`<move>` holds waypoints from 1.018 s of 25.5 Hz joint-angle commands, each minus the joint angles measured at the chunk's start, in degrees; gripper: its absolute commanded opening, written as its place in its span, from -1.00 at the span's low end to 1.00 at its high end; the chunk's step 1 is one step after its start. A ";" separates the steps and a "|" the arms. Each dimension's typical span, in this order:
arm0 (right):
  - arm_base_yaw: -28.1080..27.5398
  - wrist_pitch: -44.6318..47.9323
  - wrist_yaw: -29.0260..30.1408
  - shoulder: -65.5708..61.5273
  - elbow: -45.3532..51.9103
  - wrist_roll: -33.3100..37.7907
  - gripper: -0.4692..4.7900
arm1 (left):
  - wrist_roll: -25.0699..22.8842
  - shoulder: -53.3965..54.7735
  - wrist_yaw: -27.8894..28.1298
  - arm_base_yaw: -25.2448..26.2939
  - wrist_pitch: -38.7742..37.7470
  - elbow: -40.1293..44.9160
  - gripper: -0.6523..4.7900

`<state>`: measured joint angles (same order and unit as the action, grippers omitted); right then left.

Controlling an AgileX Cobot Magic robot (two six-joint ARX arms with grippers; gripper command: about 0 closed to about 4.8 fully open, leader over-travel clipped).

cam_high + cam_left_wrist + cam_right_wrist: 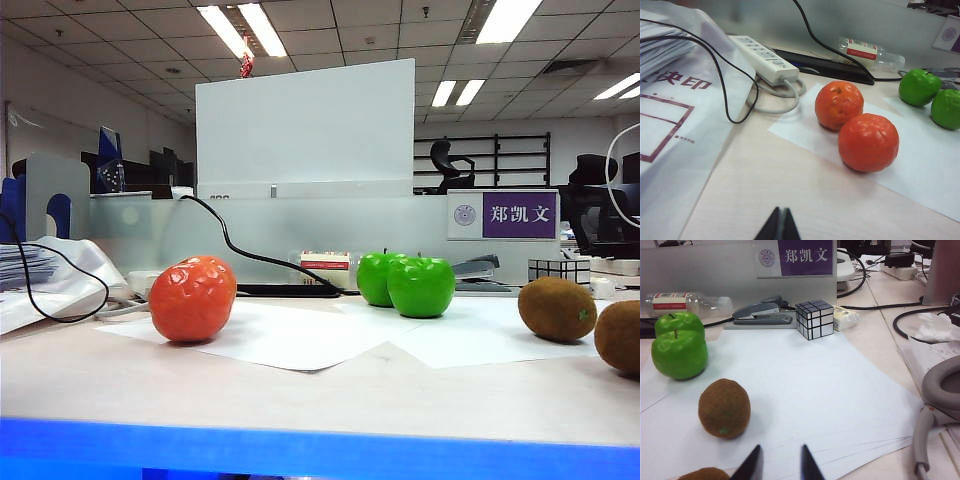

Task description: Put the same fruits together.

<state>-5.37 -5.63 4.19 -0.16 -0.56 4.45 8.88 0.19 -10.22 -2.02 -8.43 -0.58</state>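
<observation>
Fruits in pairs on white paper (pixel 840 385)
Dimpled oranges (pixel 868 142) touching, glossy green apples (pixel 679 354) touching, brown kiwis (pixel 724 408) near; left gripper (pixel 779 226) closed empty, right gripper (pixel 777 465) apart, empty

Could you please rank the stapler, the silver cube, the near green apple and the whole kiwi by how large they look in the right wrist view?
1. Near green apple and whole kiwi: they look alike, and both lie closer to the camera, so I will not rank them.
2. Stapler: long but thin.
3. Silver cube.
</observation>
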 commanded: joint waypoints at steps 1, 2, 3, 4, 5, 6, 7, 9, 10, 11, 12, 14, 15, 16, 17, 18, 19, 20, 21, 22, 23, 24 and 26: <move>0.02 0.85 1.62 0.07 0.11 0.00 -0.44 | 0.13 -0.07 -0.11 -0.04 -0.77 0.02 -0.77; 0.02 0.85 2.25 0.07 0.11 0.00 -0.52 | 0.13 -0.07 -0.11 -0.04 -0.77 0.02 -0.77; 0.02 0.81 2.34 0.07 0.11 -0.02 -0.59 | 0.13 -0.07 -0.11 -0.04 -0.77 0.02 -0.77; 0.02 0.77 2.34 0.07 0.11 0.00 -0.69 | 0.13 -0.07 -0.11 -0.04 -0.77 0.02 -0.77; 0.02 0.79 2.32 0.07 0.11 -0.02 -0.82 | 0.13 -0.07 -0.11 -0.04 -0.77 0.02 -0.77; 0.02 0.79 2.32 0.07 0.11 -0.04 -0.84 | 0.13 -0.07 -0.11 -0.04 -0.77 0.02 -0.77; 0.02 0.77 2.34 0.07 0.11 -0.22 -0.84 | 0.13 -0.07 -0.11 -0.04 -0.77 0.02 -0.77; 0.04 0.77 2.43 0.07 0.11 -0.70 -0.84 | 0.13 -0.07 -0.13 -0.04 -0.77 0.02 -0.77; 0.02 0.77 2.67 0.07 0.11 -0.72 -0.84 | 0.13 -0.07 -0.11 -0.04 -0.77 0.02 -0.77; 0.02 0.77 3.48 0.07 0.11 -1.27 -0.84 | 0.13 -0.07 -0.11 -0.04 -0.77 0.02 -0.77; 0.02 0.77 4.07 0.07 0.11 -1.92 -0.84 | 0.13 -0.07 -0.11 -0.04 -0.77 0.02 -0.77; 0.02 0.77 5.33 0.07 0.11 -3.26 -0.84 | 0.13 -0.07 -0.11 -0.04 -0.77 0.02 -0.77; 0.02 0.79 5.33 0.07 0.11 -3.63 -0.84 | 0.13 -0.07 -0.11 -0.04 -0.77 0.02 -0.77; 0.02 0.85 5.33 0.07 0.11 -4.04 -0.84 | 0.13 -0.07 -0.11 -0.04 -0.77 0.02 -0.77; 0.02 0.98 5.33 0.07 0.11 -4.81 -0.84 | 0.13 -0.07 -0.11 -0.04 -0.77 0.02 -0.77; 0.02 1.25 5.33 0.07 0.11 -5.88 -0.84 | 0.13 -0.07 -0.11 -0.04 -0.77 0.02 -0.77; 0.02 1.57 5.33 0.07 0.11 -6.58 -0.84 | 0.13 -0.07 -0.11 -0.04 -0.77 0.02 -0.77; 0.02 2.01 5.14 0.07 0.11 -6.78 -0.84 | 0.13 -0.07 -0.11 -0.07 -0.77 0.02 -0.77; 0.02 2.73 4.87 0.07 0.11 -6.86 -0.84 | 0.13 -0.07 -0.11 -0.07 -0.77 0.02 -0.77; 0.02 3.39 4.83 0.07 0.11 -6.88 -0.84 | 0.13 -0.07 -0.11 -0.07 -0.77 0.02 -0.77; 0.02 3.93 4.81 0.07 0.11 -6.88 -0.84 | 0.13 -0.07 -0.13 -0.07 -0.77 0.02 -0.77; 0.02 4.61 4.83 0.07 0.11 -6.88 -0.84 | 0.13 -0.07 -0.11 -0.07 -0.77 0.02 -0.77; 0.02 5.66 4.85 0.07 0.11 -6.88 -0.84 | 0.13 -0.07 -0.11 -0.07 -0.77 0.02 -0.77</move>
<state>-5.37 -2.33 9.08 -0.16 -0.56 -2.26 8.88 0.19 -10.22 -2.04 -8.43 -0.58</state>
